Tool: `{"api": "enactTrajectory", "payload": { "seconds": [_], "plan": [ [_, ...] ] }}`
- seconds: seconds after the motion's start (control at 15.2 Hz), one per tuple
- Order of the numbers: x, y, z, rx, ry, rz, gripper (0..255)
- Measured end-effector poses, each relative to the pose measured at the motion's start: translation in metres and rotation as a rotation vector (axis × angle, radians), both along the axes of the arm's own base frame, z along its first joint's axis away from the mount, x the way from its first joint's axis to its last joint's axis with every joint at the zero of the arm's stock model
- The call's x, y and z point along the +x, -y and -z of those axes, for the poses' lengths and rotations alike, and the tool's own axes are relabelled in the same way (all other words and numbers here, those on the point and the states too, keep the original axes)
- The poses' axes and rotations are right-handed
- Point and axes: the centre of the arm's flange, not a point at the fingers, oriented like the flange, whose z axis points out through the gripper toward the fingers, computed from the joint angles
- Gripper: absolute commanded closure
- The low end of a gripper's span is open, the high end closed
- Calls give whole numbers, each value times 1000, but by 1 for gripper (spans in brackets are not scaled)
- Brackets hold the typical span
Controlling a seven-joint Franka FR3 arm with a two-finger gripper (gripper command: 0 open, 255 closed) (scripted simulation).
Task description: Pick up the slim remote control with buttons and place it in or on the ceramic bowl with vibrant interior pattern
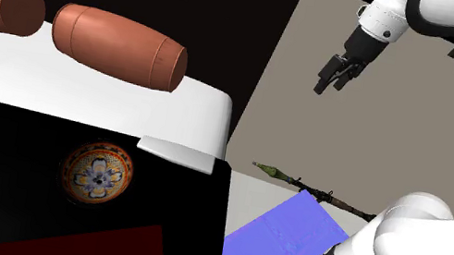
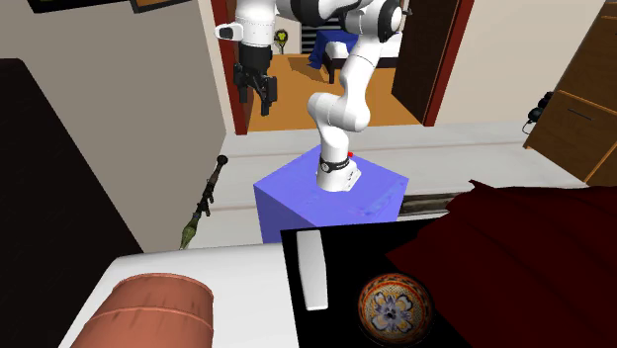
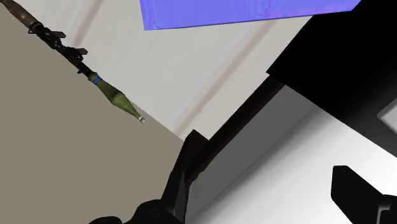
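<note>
Shoulder view: my black two-finger claw (image 1: 334, 75) hangs high over the pale floor, off the bed's far corner, with nothing in it. The slim white remote control (image 1: 176, 153) lies flat at the corner of the bed (image 1: 83, 80), where the white sheet meets the black cover. It is well apart from the claw, down and towards this view's left. Its long axis runs roughly across the picture. The round bowl with an orange rim and a flowered pattern inside (image 1: 96, 173) sits further left on the black cover, beyond the remote as seen from the claw. Two brown bolsters (image 1: 121, 46) rest at the top of the sheet.

Second exterior view: the claw (image 2: 255, 87) points down beside the blue-violet box stand (image 2: 331, 198). The remote (image 2: 313, 267) lies below it and to this view's right, lengthwise towards the stand. The bowl (image 2: 396, 306) is near the remote's right side but not touching it. An olive-green rocket-shaped launcher (image 2: 203, 208) lies on the floor between stand and wall.

Wrist view: my claw (image 3: 261, 175) is spread, its fingers standing apart around empty air, looking down past the bed's edge at floor and launcher. By my reckoning, the coming move is a long reach down and over the bed's corner, with the wrist turned so the fingers close across the remote's narrow width.
</note>
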Motion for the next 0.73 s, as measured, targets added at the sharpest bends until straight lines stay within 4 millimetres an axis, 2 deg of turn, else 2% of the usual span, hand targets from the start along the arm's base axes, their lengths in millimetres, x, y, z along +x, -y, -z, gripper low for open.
{"api": "enactTrajectory", "payload": {
  "seconds": [0.13,0.46,0.73],
  "plan": [
    [4,-4,3,1,-2,-13,0],
    [40,-33,34,5,-23,-129,0],
    [67,-73,65,9,-42,-233,0]
  ]
}}
